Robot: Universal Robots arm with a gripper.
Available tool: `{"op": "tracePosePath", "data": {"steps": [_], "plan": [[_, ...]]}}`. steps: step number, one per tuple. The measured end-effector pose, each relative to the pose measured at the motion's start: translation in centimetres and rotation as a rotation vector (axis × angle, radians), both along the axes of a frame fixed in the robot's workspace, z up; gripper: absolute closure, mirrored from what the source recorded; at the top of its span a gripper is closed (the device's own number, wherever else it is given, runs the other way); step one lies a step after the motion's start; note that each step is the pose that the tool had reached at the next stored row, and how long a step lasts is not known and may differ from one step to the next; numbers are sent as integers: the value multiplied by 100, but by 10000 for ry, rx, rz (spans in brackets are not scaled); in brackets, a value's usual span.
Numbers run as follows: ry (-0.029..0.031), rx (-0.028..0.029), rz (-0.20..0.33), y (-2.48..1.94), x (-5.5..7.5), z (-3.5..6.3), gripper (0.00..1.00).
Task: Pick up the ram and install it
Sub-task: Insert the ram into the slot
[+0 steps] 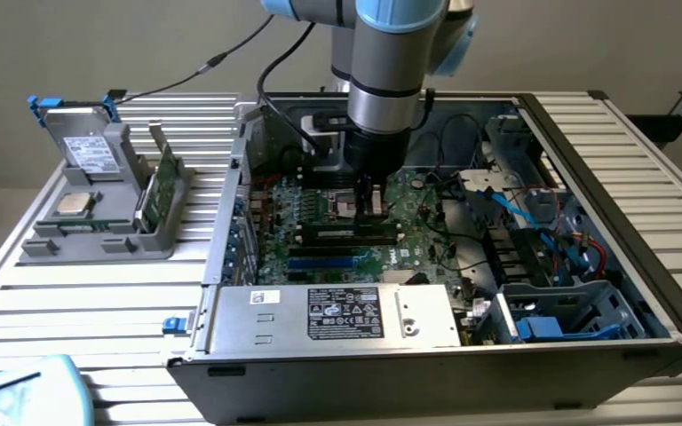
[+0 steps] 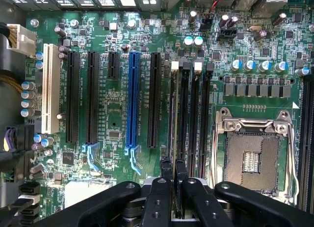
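1. Hand [image 1: 371, 206]: I read it as narrow, with its two black fingers [image 2: 166, 175] pinched on a thin board seen edge-on. I take this board to be the ram [image 2: 173, 114], though the edge-on angle leaves some doubt.
2. Ram position: it stands upright, long edge down, lined up along the bank of black memory slots [image 2: 183, 114] on the motherboard [image 2: 110, 153]. The bank lies between the blue expansion slot [image 2: 132, 99] and the open processor socket [image 2: 255, 153]. I cannot tell whether the ram is seated or just above its slot.
3. Carrier: the motherboard lies in the open computer case [image 1: 436, 382]. The case stands on the slatted worktop [image 1: 104, 302], toward its edge on the exterior view's right.
4. Holder: near the worktop's far corner on the exterior view's left, a grey holder [image 1: 92, 244] carries a boxed drive [image 1: 90, 153], a silver processor chip [image 1: 75, 204] and a green board [image 1: 166, 182] standing on edge.
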State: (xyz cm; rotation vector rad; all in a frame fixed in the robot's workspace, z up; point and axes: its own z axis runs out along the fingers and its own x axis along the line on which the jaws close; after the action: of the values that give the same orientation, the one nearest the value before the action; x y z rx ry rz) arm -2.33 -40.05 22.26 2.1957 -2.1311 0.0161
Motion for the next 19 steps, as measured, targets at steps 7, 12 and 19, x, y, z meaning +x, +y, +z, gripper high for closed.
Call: {"op": "tracePosePath", "data": {"steps": [7, 12, 19], "plan": [[0, -1, 0, 2, 0, -16, 86], [1, -2, 0, 3, 0, -29, 86], [0, 0, 0, 4, 0, -31, 86]]}}
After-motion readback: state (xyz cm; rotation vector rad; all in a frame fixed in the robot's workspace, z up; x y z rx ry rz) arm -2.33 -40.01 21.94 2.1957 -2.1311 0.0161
